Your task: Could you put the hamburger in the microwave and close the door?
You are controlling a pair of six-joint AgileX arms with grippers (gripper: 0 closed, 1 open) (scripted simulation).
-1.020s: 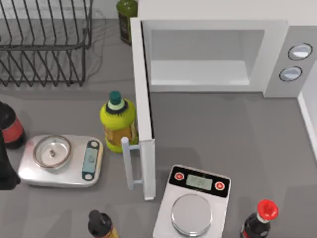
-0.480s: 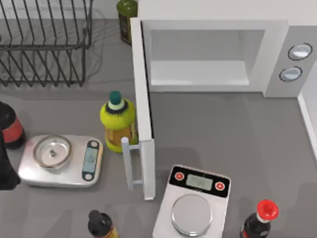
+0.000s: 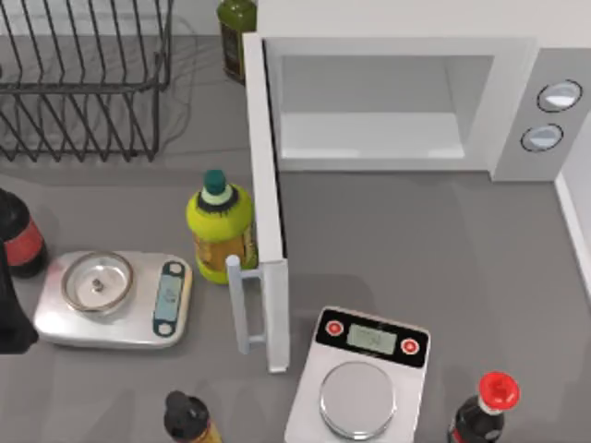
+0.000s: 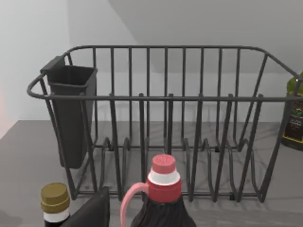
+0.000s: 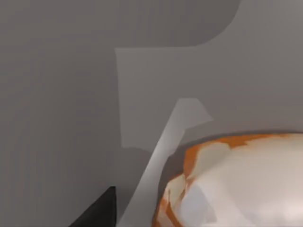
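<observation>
Orange and white patches mark the hamburger (image 5: 236,182), which sits on the grey table (image 5: 61,94) very close to the right wrist camera. A dark bit of the right gripper's finger (image 5: 97,210) sits just beside it, not touching. I cannot tell if those jaws are open or shut.

From above, the microwave (image 3: 517,101) stands at the back with the door (image 3: 265,203) swung wide open. A yellow bottle (image 3: 220,226) stands just left of the door.

The left wrist view looks at a wire rack (image 4: 165,118) and a red-capped bottle (image 4: 163,196). The left arm (image 3: 11,314) is at the table's left edge, and I cannot tell about its jaws.
</observation>
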